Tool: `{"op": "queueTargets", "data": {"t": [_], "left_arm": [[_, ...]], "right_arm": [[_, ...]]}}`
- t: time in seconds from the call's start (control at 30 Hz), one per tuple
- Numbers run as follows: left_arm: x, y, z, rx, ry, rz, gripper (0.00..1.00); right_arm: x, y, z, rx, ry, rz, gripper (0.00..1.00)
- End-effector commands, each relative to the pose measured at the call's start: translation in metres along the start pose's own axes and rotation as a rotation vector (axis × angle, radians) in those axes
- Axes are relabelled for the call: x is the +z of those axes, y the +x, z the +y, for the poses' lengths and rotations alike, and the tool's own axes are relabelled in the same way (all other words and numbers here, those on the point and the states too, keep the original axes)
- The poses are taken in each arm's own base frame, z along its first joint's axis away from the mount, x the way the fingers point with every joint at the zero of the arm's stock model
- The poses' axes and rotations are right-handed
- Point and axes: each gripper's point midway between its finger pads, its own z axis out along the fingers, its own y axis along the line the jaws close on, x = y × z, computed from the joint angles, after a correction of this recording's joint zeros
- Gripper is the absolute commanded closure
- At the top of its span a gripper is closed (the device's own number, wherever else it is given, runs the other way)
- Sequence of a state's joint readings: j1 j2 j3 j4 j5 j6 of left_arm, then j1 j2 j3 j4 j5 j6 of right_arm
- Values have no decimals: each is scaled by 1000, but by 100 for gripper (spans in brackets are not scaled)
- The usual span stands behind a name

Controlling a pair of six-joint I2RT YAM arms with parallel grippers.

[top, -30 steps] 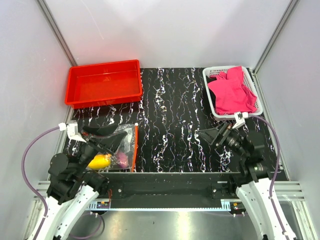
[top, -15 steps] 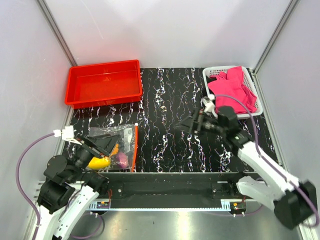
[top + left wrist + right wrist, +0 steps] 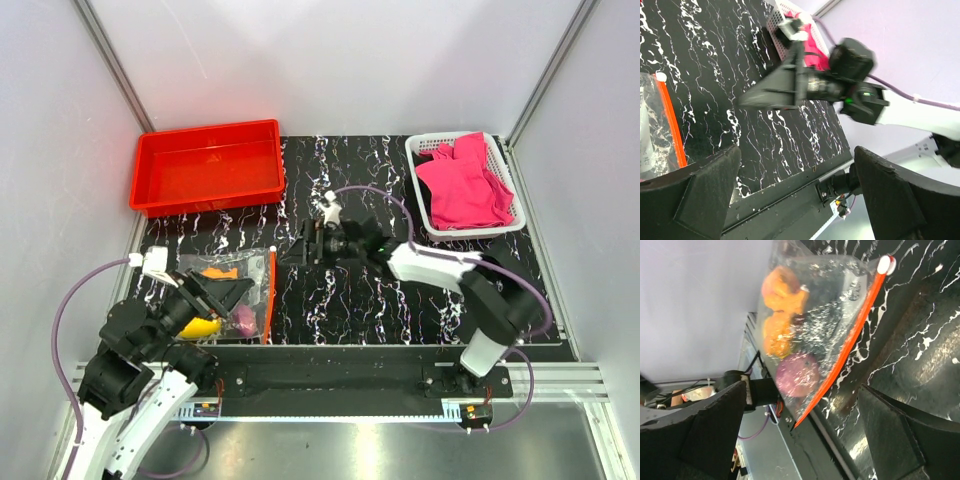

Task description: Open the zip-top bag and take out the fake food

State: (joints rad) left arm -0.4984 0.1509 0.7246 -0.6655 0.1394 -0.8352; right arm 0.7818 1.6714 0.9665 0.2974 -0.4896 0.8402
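Spreading beneath everything, the black marbled tabletop [image 3: 400,300] carries its bigger things away from the work. The red tray [image 3: 205,172] lies well beyond the left fingers [image 3: 215,293], and I judge it a likely place for whatever comes out. The white basket [image 3: 420,150] with its pink cloth [image 3: 462,185] stands well behind the right fingers [image 3: 300,247], apart from the job. The zip-top bag [image 3: 256,272] lies flat on the tabletop, its body under the left fingers and its mouth turned toward the right fingers, which suits a two-armed opening. Both pairs stand spread wide and hold nothing. The left pair hangs over the bag's body, probably to pin it, though it is still well above the plastic. The right pair, on an arm extended across the tabletop, points at the bag's mouth from near and is apart from it; in its wrist view the bag fills the gap between the fingers. The fake food sits inside the bag: a yellow fruit [image 3: 200,325] on the near side of the left fingers, with orange pieces [image 3: 784,290] and a purple ball [image 3: 797,375] straight ahead of the right fingers. The orange-red zip strip [image 3: 845,345] runs along the edge nearest the right fingers and appears shut. Its small pale end tab [image 3: 884,264] looks like the first thing to pinch.
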Motion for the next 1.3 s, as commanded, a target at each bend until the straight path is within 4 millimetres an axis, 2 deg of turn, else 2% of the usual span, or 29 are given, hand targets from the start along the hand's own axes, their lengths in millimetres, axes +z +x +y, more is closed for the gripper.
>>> {"op": "queueTargets", "data": {"t": [0.0, 0.03, 0.1, 0.13, 0.2, 0.33, 0.47, 0.63, 0.67, 0.7, 0.73, 0.83, 0.9, 0.93, 1.0, 1.07, 1.1, 1.17, 1.2, 1.27], "left_arm": [[-5, -3, -18, 31, 56, 26, 1], [-5, -3, -20, 32, 61, 33, 1], [-6, -5, -24, 42, 69, 36, 1], [-5, -4, -24, 49, 70, 48, 1], [-4, -4, -25, 45, 62, 58, 1], [-3, -1, -28, 23, 57, 92, 1], [1, 3, -22, 17, 24, 125, 1], [8, 8, -16, 10, -17, 165, 1], [9, 9, -14, 6, -24, 169, 1], [10, 9, -11, 2, -34, 166, 1], [11, 10, -9, -3, -40, 165, 1], [13, 10, -11, 13, -39, 181, 1], [13, 10, -11, 14, -43, 187, 1], [14, 10, -12, 11, -45, 190, 1], [14, 6, -17, 13, -34, 188, 1], [13, 0, -22, 32, -24, 176, 1], [13, -1, -23, 39, -25, 176, 1], [14, -2, -24, 49, -26, 180, 1], [15, -6, -26, 56, -33, 179, 1], [15, -8, -23, 65, -63, 185, 1]], "right_arm": [[26, -22, 15, -56, -80, -68, 2], [36, -20, 5, -44, -66, -57, 5], [48, -21, 2, -46, -75, -63, 9], [58, -18, -6, -44, -71, -56, 17], [69, -16, -9, -70, -68, -75, 19], [92, -14, -29, -83, -30, -69, 19], [105, -11, -37, -86, -56, -63, 20], [112, 0, -51, -91, -60, -34, 33], [112, 1, -52, -108, -58, -29, 36], [113, -1, -50, -123, -56, -28, 46], [113, 1, -55, -124, -36, -16, 49], [113, 1, -49, -169, -67, -3, 70], [113, 2, -45, -176, -91, 4, 77], [114, 4, -41, -181, -114, 22, 89], [114, -1, -30, -207, -140, 26, 100], [112, -4, -25, -249, -131, 40, 100], [110, -15, -10, -286, -148, 27, 100], [105, -17, -8, -352, -118, 62, 100], [102, -28, 10, -403, -140, 50, 100], [97, -30, 12, -495, -134, 81, 100]]}}
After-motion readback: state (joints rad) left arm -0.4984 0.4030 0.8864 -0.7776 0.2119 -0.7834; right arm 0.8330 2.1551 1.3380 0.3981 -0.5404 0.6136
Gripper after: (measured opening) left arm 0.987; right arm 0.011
